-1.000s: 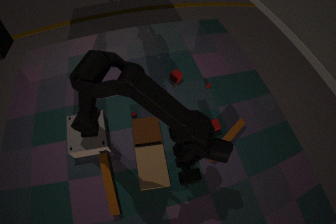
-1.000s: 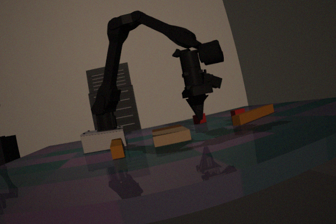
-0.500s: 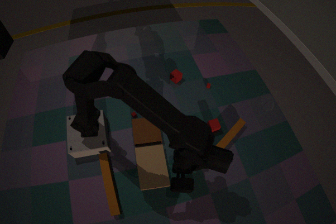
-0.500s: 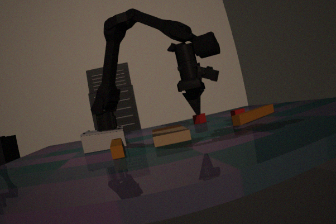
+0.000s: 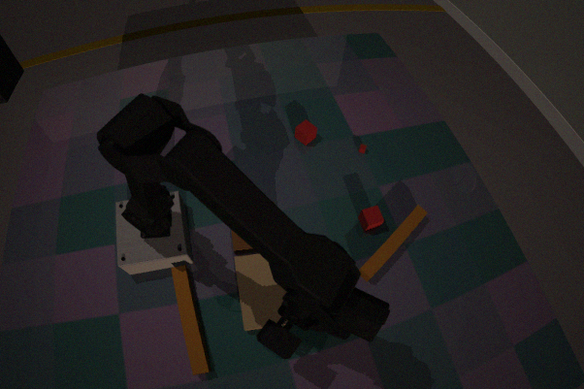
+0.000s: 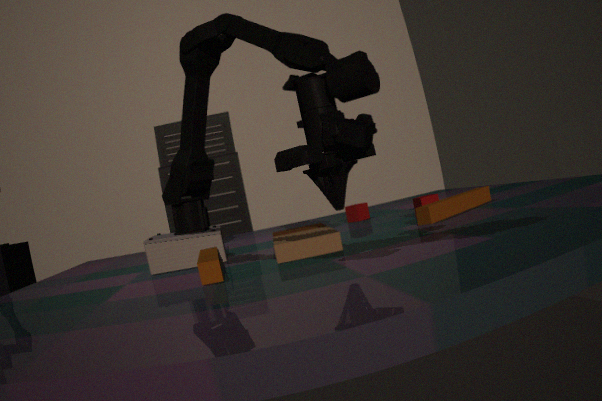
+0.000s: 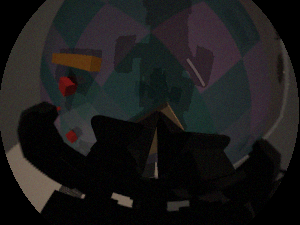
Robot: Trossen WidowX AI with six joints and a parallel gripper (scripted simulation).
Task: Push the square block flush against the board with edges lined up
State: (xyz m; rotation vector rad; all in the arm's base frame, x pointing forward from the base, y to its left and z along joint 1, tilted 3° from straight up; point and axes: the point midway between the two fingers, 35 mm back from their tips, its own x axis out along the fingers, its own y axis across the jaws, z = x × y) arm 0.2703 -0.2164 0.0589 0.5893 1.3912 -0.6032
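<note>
The tan board (image 5: 252, 314) (image 6: 307, 249) (image 7: 173, 116) lies flat, partly under the arm in the top view. The brown square block (image 5: 241, 243) (image 6: 314, 227) lies at its far end. A dark line shows between them in the top view, and their left edges are nearly in line. The arm hides the right side of both, so I cannot tell whether the whole side touches. My gripper (image 6: 340, 208) (image 7: 158, 114) is shut and empty, pointing down. It is raised above the height of the board's top, near the board's right end in the exterior view.
An orange bar (image 5: 190, 319) (image 6: 210, 266) lies left of the board. Another orange bar (image 5: 394, 243) (image 6: 453, 205) (image 7: 76, 61) lies to the right, beside a red cube (image 5: 372, 218) (image 6: 426, 200) (image 7: 67, 86). Another red cube (image 5: 306, 133) and a tiny one (image 5: 363, 148) lie farther back.
</note>
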